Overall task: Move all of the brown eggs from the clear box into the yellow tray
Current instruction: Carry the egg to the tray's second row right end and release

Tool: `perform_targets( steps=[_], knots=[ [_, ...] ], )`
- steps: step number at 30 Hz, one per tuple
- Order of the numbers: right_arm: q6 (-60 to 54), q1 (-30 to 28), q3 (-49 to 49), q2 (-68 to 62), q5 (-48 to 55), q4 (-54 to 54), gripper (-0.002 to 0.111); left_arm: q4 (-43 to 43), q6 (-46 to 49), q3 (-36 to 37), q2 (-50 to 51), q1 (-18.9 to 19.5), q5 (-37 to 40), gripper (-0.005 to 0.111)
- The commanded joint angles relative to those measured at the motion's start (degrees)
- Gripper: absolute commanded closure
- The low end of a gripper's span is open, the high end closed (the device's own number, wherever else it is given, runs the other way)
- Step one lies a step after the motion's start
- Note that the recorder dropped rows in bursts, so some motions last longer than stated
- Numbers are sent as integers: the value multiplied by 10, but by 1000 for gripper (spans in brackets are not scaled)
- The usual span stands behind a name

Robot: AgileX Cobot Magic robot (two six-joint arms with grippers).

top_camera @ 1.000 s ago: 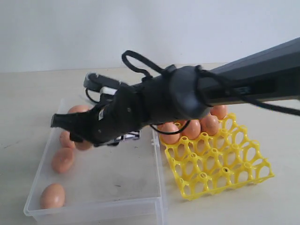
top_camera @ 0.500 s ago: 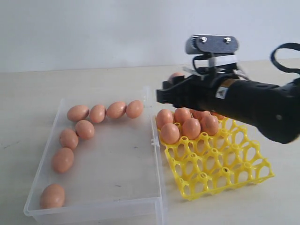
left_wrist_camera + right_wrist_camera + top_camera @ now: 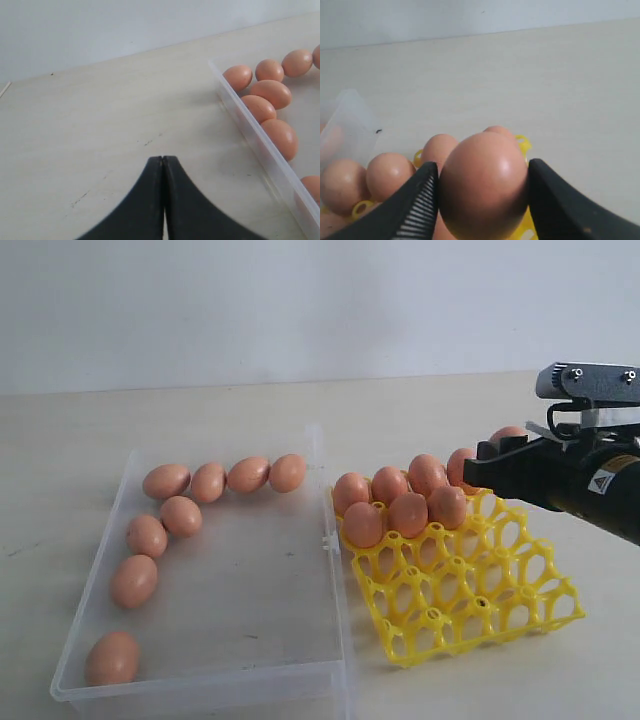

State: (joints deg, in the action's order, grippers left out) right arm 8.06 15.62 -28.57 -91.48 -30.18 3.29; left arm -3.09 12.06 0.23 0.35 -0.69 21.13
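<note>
Largely hidden behind the right gripper (image 3: 488, 470): held brown egg (image 3: 508, 432). Cropped by the picture's bottom edge: near corner of clear box (image 3: 200, 682).

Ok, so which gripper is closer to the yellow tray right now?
Right. The right gripper holds a brown egg over the yellow tray's far edge. The left gripper sits outside the clear box, which lies between it and the tray.
</note>
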Motion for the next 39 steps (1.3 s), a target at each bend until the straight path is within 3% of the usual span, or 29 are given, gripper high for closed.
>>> perform_targets(
  steps=[1,18,39],
  knots=[
    [10,-7,2,-35,-32,-18,108,-4,-3,-2,-3,1,-5,107],
    [-18,-13,2,-105,-81,10,108,-4,-3,-2,-3,1,-5,107],
    [-25,-23,-39,-141,-57,6,106,-4,-3,-2,-3,1,-5,107]
  ],
)
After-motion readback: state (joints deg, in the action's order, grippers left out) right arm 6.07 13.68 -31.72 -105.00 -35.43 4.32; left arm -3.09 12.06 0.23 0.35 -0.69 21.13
